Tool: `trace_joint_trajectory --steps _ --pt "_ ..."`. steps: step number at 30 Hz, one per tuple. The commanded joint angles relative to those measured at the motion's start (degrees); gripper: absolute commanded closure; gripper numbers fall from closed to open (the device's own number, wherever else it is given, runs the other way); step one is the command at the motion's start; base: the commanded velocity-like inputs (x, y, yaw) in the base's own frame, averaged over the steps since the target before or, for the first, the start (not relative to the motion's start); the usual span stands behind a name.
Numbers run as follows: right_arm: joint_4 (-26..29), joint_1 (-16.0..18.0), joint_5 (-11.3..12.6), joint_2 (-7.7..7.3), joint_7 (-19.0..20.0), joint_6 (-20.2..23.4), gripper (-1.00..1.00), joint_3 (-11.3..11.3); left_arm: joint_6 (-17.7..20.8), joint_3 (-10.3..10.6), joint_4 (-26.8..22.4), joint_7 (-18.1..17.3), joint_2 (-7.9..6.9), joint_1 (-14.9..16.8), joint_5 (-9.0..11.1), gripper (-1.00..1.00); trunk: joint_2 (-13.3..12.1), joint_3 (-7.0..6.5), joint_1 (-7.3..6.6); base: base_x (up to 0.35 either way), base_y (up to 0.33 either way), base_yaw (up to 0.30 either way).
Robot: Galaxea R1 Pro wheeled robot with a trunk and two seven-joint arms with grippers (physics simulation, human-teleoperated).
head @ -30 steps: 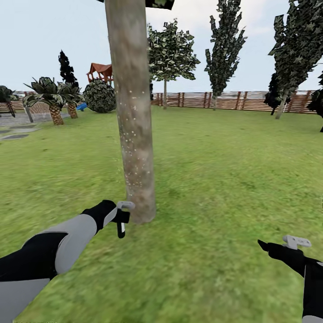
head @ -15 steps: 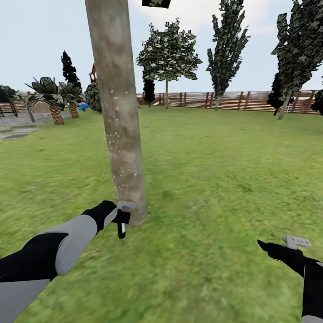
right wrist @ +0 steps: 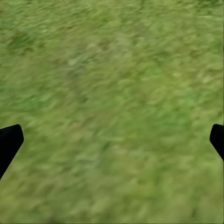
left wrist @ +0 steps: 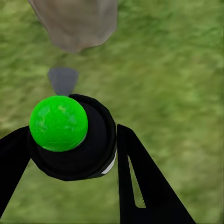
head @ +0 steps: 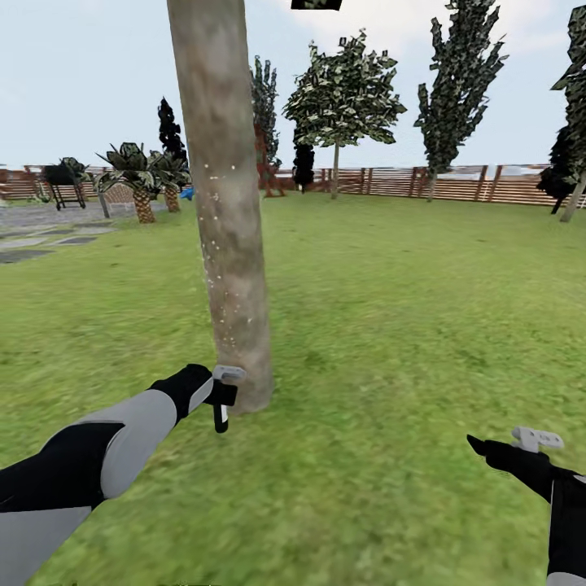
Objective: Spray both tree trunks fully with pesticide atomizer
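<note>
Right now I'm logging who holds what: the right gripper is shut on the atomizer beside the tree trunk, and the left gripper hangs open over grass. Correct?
The sides are swapped. The left gripper is shut on the pesticide atomizer beside the tree trunk; the left wrist view shows its fingers clamping it. The right gripper hangs open over grass.

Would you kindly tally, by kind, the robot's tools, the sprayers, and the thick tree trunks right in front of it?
Black two-finger tools: 2 (left tool, right tool)
Slim black pesticide atomizers with a green ball top: 1, held in the left tool
Thick grey-brown mottled tree trunks: 1
Total: 4
</note>
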State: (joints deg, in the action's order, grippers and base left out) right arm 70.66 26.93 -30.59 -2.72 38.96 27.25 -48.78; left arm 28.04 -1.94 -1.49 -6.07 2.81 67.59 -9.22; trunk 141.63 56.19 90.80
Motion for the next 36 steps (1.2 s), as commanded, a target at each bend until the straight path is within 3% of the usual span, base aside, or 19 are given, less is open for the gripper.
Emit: trace_joint_trajectory --steps 1,22,28,36 --pt "0.00 -0.02 0.00 0.00 -0.01 0.00 -1.00 0.00 0.00 0.01 0.00 0.00 0.02 0.00 0.01 1.00 0.00 0.00 0.00 0.021 -0.318 0.255" --pt "-0.15 0.02 0.00 0.01 -0.02 0.00 -1.00 0.00 0.00 0.01 0.00 0.00 0.53 0.00 0.03 1.00 0.00 0.00 0.00 0.038 -0.322 0.253" --pt "-0.18 0.02 0.00 0.03 -0.02 0.00 -1.00 0.00 0.00 0.01 0.00 0.00 1.58 0.00 -0.01 1.00 0.00 0.00 0.00 0.113 -0.322 0.234" --pt "-0.18 0.02 0.00 0.04 -0.02 0.00 -1.00 0.00 0.00 0.01 0.00 0.00 1.67 0.00 -0.01 1.00 0.00 0.00 0.00 0.091 -0.322 0.198"
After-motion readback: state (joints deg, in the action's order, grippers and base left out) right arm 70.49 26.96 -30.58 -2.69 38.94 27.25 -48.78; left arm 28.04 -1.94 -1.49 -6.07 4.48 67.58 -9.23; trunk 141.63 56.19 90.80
